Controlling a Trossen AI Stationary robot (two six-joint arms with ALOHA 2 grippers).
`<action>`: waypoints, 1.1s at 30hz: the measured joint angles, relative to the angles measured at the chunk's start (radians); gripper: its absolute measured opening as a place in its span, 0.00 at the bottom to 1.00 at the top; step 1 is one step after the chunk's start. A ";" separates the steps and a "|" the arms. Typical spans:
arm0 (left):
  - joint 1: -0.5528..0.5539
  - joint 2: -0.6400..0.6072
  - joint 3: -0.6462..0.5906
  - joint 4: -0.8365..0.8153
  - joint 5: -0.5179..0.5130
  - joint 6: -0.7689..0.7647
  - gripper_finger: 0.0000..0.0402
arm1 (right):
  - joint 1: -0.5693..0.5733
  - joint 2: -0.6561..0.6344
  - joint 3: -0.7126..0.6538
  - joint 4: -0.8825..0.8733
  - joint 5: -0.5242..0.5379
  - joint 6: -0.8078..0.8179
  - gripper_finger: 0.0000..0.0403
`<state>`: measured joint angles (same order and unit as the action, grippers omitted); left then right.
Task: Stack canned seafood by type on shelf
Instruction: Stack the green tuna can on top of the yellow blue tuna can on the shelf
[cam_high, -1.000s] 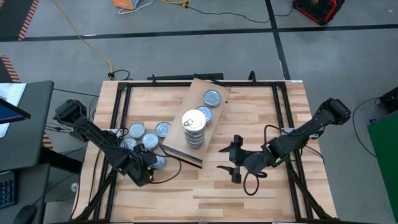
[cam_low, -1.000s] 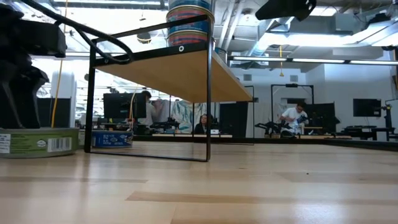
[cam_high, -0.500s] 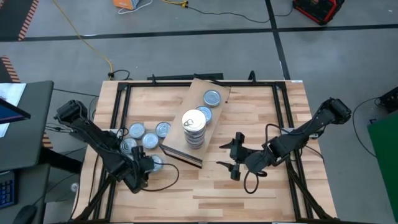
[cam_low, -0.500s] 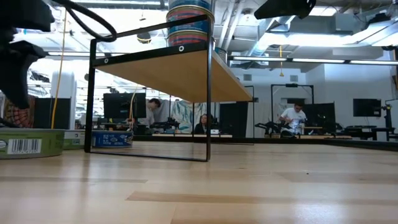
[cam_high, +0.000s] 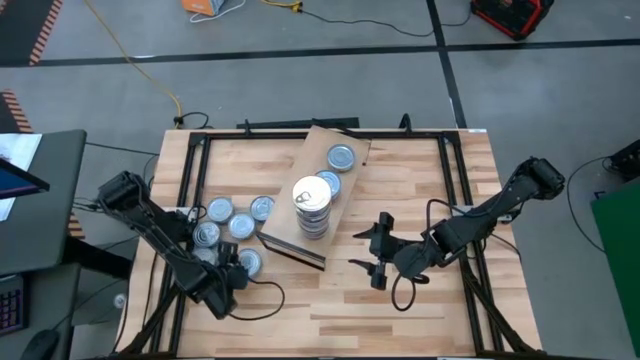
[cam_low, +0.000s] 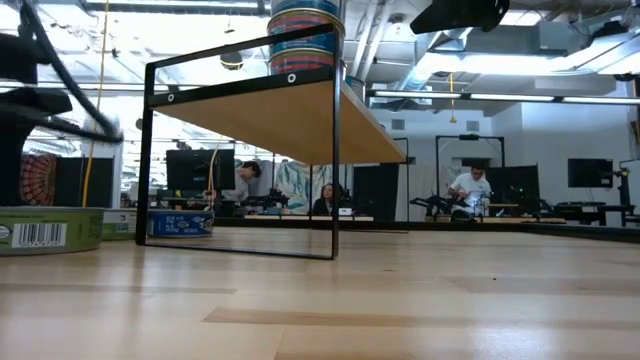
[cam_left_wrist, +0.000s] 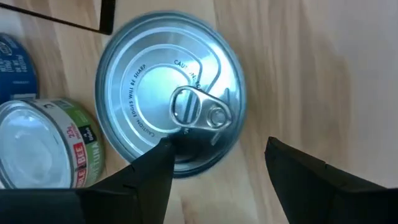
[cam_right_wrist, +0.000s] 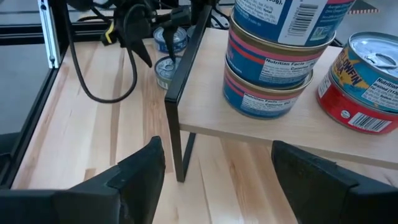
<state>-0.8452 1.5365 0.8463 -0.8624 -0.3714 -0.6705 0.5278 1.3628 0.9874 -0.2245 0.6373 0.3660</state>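
Observation:
Several loose tins (cam_high: 232, 220) of canned seafood lie on the slatted table left of the shelf (cam_high: 350, 150). The shelf carries a tall stack (cam_high: 312, 205) and a shorter stack of two tins (cam_high: 341, 157). My left gripper (cam_high: 232, 278) points steeply down, open, over a silver pull-tab tin (cam_left_wrist: 171, 102). One finger (cam_left_wrist: 149, 180) stands over the tin's rim, the other over bare wood. A green-labelled tin (cam_left_wrist: 43, 143) rests beside it. My right gripper (cam_high: 368, 250) hangs open to the right of the shelf, facing the stack (cam_right_wrist: 280, 62).
The shelf stands on thin black legs (cam_low: 335, 170) above the table. A red-labelled tin (cam_right_wrist: 360, 81) sits on it next to the stack. A black frame (cam_high: 190, 170) rims the table. Bare wood lies along the near edge between the two arms.
My left gripper has moved toward the table's near edge and has rolled about its own axis, uncovering the pull-tab tin. The green-labelled tin at the left of the low view has shifted slightly left.

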 joint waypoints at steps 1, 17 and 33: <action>0.000 0.009 0.001 -0.002 0.001 -0.002 0.57 | 0.000 0.000 0.000 0.000 0.000 0.000 0.79; -0.012 0.037 0.071 -0.082 0.029 -0.033 0.08 | 0.003 0.000 0.000 0.000 0.000 0.011 0.79; -0.013 0.035 0.067 -0.040 0.134 -0.085 0.00 | 0.002 0.000 0.000 0.000 -0.001 0.026 0.79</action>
<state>-0.8581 1.5719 0.9131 -0.9020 -0.2371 -0.7554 0.5301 1.3628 0.9874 -0.2241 0.6365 0.3923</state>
